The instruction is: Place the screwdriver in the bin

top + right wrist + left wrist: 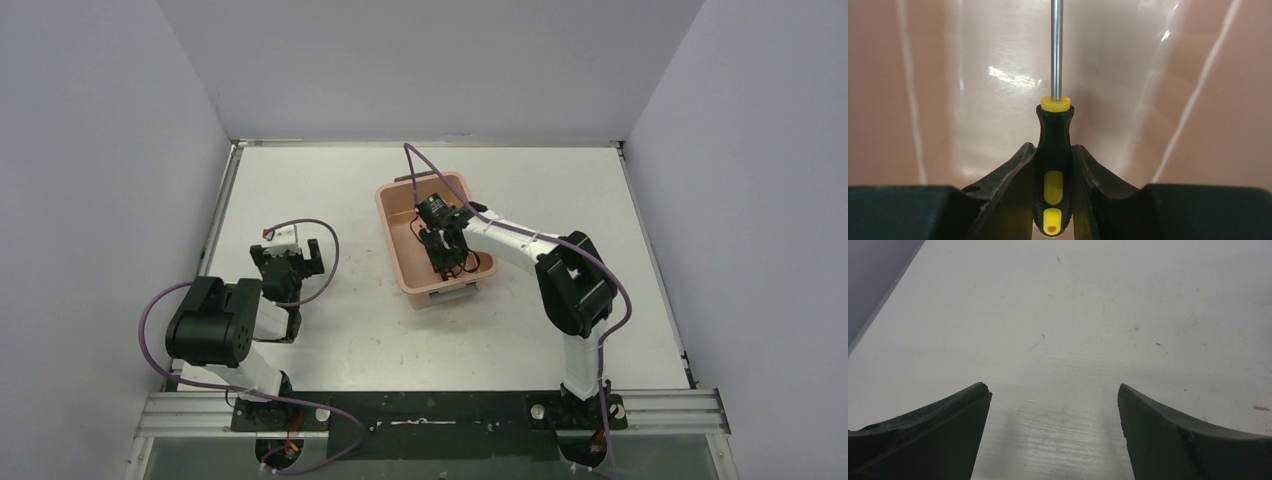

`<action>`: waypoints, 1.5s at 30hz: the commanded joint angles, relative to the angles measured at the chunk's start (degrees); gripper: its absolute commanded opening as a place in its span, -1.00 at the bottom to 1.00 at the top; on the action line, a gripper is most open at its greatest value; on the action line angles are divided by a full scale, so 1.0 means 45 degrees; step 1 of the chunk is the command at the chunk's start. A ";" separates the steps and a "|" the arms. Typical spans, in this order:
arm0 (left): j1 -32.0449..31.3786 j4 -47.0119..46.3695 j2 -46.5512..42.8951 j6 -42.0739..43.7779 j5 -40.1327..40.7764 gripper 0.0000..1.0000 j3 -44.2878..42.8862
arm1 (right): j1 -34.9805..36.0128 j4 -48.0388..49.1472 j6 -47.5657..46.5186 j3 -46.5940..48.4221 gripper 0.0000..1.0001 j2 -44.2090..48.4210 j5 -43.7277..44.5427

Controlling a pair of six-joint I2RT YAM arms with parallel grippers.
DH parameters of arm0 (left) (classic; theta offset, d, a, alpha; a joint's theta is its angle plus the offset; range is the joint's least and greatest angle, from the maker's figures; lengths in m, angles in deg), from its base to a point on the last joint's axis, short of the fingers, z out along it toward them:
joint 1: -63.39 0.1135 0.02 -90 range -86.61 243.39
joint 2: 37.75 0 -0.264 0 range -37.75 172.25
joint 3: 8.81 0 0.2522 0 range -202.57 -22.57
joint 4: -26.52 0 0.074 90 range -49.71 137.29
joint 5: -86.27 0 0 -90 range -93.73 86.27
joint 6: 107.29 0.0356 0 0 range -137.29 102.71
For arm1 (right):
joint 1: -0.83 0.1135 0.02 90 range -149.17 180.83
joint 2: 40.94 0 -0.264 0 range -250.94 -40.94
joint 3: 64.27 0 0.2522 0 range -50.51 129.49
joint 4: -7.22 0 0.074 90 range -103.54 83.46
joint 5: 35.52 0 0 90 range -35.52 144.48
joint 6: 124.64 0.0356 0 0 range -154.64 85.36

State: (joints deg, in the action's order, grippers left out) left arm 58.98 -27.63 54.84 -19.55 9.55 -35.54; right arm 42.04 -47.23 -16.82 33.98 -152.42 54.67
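**Right jaws gripping the screwdriver inside the bin**

The right arm (520,240) is reaching over the white worktop (330,190) and dipping its jaws into the rectangular salmon-pink plastic bin (400,245). The bin is sitting about midway between the worktop's left and right edges, nearer the far edge than the near one. The right jaws are pressing nearly closed on the small slim screwdriver (1053,135), pinching its black-and-yellow handle from both sides. Its thin metal shaft is pointing straight away from the jaws, with the glossy pink inside of the bin (1198,100) lying behind it. Whether the tip is touching the bin cannot be told, as the shaft is running out of the wrist view.

The left arm (215,330) is sitting folded toward the worktop's left edge, well apart from the bin. The left jaws are standing wide open, holding nothing, with only bare white worktop (1073,315) showing between them.
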 commanded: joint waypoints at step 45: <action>-0.0028 -0.0411 -0.0066 0.0073 0.0057 0.94 -0.0281 | -0.7612 1.1108 -0.1359 -1.0406 1.00 1.1492 0.3145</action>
State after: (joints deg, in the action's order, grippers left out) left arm 58.98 -27.63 54.84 -19.53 9.53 -35.54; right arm 11.99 -13.48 -23.70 -4.38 -105.60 68.61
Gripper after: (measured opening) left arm 0.971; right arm 0.999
